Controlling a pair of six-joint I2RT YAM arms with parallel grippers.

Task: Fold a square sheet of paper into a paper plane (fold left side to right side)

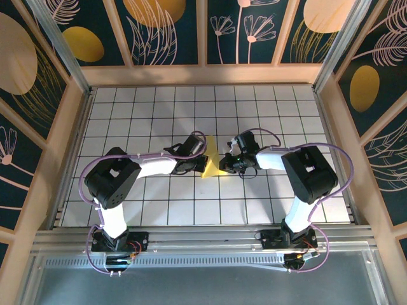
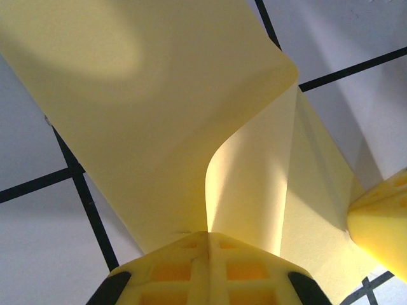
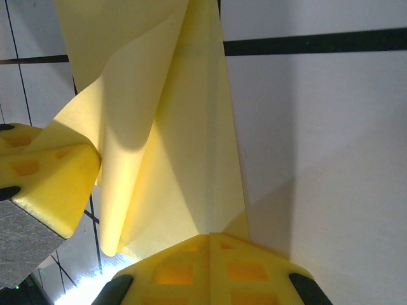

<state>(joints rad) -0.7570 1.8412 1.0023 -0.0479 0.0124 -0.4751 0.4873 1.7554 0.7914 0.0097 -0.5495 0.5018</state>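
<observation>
**Yellow sheet [image 1: 212, 162] pinched from both sides at mid-table**

From above: yellow sheet near the middle of the white gridded table [image 1: 159, 108], standing up off the tiles as a small pointed shape between the two arms. Just left of it, left gripper [image 1: 201, 155]; just right of it, right gripper [image 1: 227, 161] — tips facing each other across the paper. Around the table, dark wall panels [image 1: 63, 63] painted with golden ovals and pale flower outlines.

Through the left wrist camera: left gripper [image 2: 208, 236] pressed together, pinching a lower edge of the yellow sheet [image 2: 159, 127] right at the seam between the jaws. Above the pinch, paper bent into a soft curl, one layer rolling over another, not creased flat. At lower right, a finger [image 2: 381, 219] of the right gripper touching the far side of the sheet.

Through the right wrist camera: right gripper [image 3: 210, 238] likewise pressed together and clamped on the yellow sheet [image 3: 184, 159] where it runs down into the jaws. Here a long narrow doubled strip, with a loose flap bowing out to the left. At left, a finger [image 3: 54, 175] of the left gripper against that flap. Underneath, white tiles and black grid lines [image 3: 305, 43], partly in the paper's shadow.
</observation>
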